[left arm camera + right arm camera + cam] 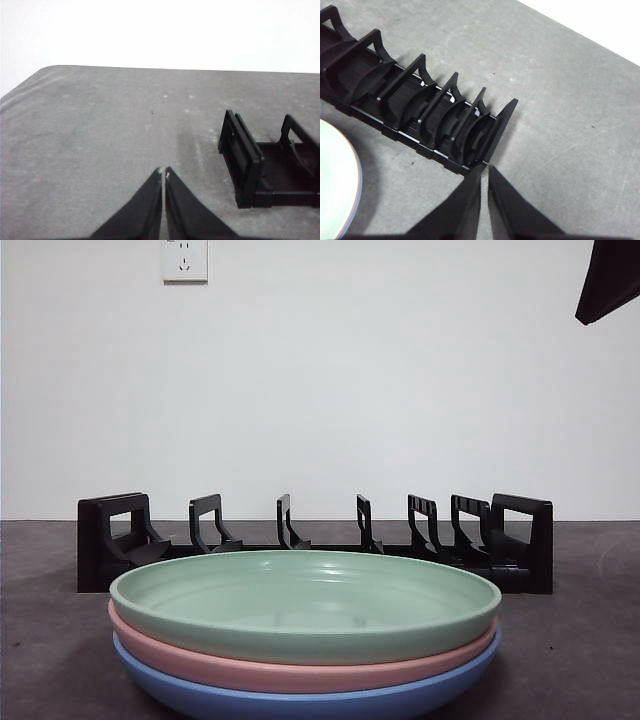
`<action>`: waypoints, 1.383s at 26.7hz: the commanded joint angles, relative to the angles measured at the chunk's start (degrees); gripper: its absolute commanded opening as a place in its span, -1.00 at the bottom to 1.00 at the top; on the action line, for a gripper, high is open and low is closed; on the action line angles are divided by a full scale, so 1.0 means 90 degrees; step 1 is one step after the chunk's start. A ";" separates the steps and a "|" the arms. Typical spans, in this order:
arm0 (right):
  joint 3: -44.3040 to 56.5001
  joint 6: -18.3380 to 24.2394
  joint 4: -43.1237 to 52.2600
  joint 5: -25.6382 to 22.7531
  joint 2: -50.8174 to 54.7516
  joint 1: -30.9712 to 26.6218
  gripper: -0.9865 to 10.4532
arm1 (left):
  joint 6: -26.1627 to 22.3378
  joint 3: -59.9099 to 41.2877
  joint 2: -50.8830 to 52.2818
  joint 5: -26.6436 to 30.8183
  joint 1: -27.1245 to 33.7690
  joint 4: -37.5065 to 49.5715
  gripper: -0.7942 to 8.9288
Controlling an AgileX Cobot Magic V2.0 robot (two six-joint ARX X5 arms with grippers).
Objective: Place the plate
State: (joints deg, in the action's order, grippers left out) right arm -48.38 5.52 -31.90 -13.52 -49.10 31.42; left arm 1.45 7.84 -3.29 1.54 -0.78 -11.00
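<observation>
The stacked plates (305, 630) occupy the tabletop's (580, 640) near middle; the black rack (315, 540) stands just behind them, spanning most of the width. Bare tabletop lies past both rack ends. All rack slots stand unoccupied.

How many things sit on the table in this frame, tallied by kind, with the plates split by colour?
Green plate: 1
Pink plate: 1
Blue plate: 1
Black plate rack: 1
Total: 4 things, with the 3 plates stacked in front of the rack, green on top and blue at the bottom.
</observation>
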 commanded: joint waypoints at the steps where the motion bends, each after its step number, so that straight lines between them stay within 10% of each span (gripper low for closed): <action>1: -0.0029 -0.0070 0.0066 -0.0002 -0.0024 0.0029 -0.79 | -0.0083 -0.0418 0.0359 -0.0010 0.0015 0.0376 -0.82; 23: 0.0012 0.0228 0.0090 -0.0155 0.0219 -0.0022 -0.79 | 0.0347 -0.0787 0.0294 -0.0012 0.0015 0.0357 -0.82; 37: 0.4760 -0.0440 0.2589 0.0384 0.5187 -0.2453 -0.79 | 0.0347 -0.0787 0.0294 -0.0012 0.0015 0.0357 -0.82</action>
State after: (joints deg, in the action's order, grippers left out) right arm -5.87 2.66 -9.91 -10.76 -4.29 9.67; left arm 4.14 1.87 -0.69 1.52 -0.75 -8.40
